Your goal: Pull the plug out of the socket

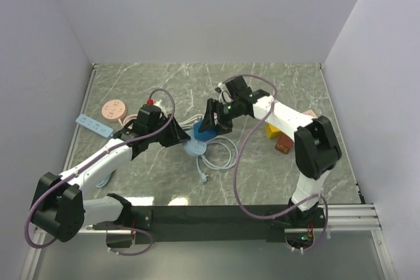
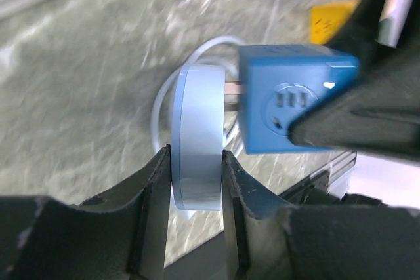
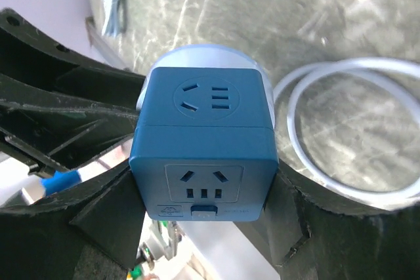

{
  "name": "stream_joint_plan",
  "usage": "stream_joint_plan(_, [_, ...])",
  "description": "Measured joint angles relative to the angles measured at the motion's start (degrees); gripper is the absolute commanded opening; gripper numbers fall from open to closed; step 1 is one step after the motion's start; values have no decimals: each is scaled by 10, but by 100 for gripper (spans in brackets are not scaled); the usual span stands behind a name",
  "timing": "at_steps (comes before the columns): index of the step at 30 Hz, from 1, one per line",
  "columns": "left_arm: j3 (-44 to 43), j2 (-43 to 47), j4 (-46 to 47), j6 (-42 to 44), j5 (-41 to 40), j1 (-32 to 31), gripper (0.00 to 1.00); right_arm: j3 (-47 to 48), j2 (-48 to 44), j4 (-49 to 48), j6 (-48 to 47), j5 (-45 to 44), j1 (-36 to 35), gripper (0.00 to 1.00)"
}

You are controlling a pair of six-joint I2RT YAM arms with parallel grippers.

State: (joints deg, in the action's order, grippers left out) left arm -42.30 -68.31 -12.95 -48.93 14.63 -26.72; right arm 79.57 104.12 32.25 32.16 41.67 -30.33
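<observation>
A pale blue round socket (image 2: 197, 136) is pinched at its rim by my left gripper (image 2: 197, 175), which is shut on it. The metal prongs (image 2: 231, 88) of the blue cube plug bridge a narrow gap into its face. My right gripper (image 3: 203, 195) is shut on the plug (image 3: 203, 155), one finger on each side. The socket's rim (image 3: 197, 54) shows just behind the cube. From above, plug (image 1: 195, 148) and socket (image 1: 203, 134) sit mid-table between the left gripper (image 1: 180, 137) and the right gripper (image 1: 209, 122).
The socket's white cable (image 1: 220, 155) loops on the marble table to the right of the socket. A pink disc (image 1: 115, 109) and a pale blue strip (image 1: 94, 125) lie at the left. Yellow (image 1: 272, 132) and brown (image 1: 283, 143) blocks lie at the right.
</observation>
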Motion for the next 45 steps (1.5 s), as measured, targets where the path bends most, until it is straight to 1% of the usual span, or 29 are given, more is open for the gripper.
stream_joint_plan(5, [0,-10,-38,3,-4,3,1,-100,-91,-60,74,-96,-56,0])
stream_joint_plan(8, [0,-13,-45,3,-10,7,1,-121,-123,-68,97,-128,-85,0])
stream_joint_plan(10, [-1,-13,-48,4,-11,8,1,-123,-137,-62,100,-150,-84,0])
stream_joint_plan(13, [-4,-13,-56,7,-12,8,1,-107,-143,-33,88,-200,-41,0])
stream_joint_plan(17, [-21,-9,-76,12,-22,8,1,-69,-139,16,63,-304,52,0])
stream_joint_plan(20, [-52,9,-103,15,-37,8,1,-46,-130,45,51,-378,116,0])
stream_joint_plan(24, [-132,48,-146,23,-75,13,1,-37,-106,73,48,-449,190,0])
stream_joint_plan(27, [-203,64,-182,33,-101,33,1,-36,-87,94,49,-484,230,0])
stream_joint_plan(30, [-257,75,-216,48,-141,69,1,-11,-55,116,53,-510,260,0])
stream_joint_plan(33, [-269,86,-259,58,-181,128,1,12,-32,119,56,-528,276,0])
stream_joint_plan(39, [-272,85,-354,92,-246,320,1,22,-2,126,59,-531,293,0])
stream_joint_plan(42, [-284,73,-372,114,-264,385,1,23,10,129,59,-531,296,0])
stream_joint_plan(45, [-286,50,-365,132,-264,433,1,33,24,133,59,-531,296,0])
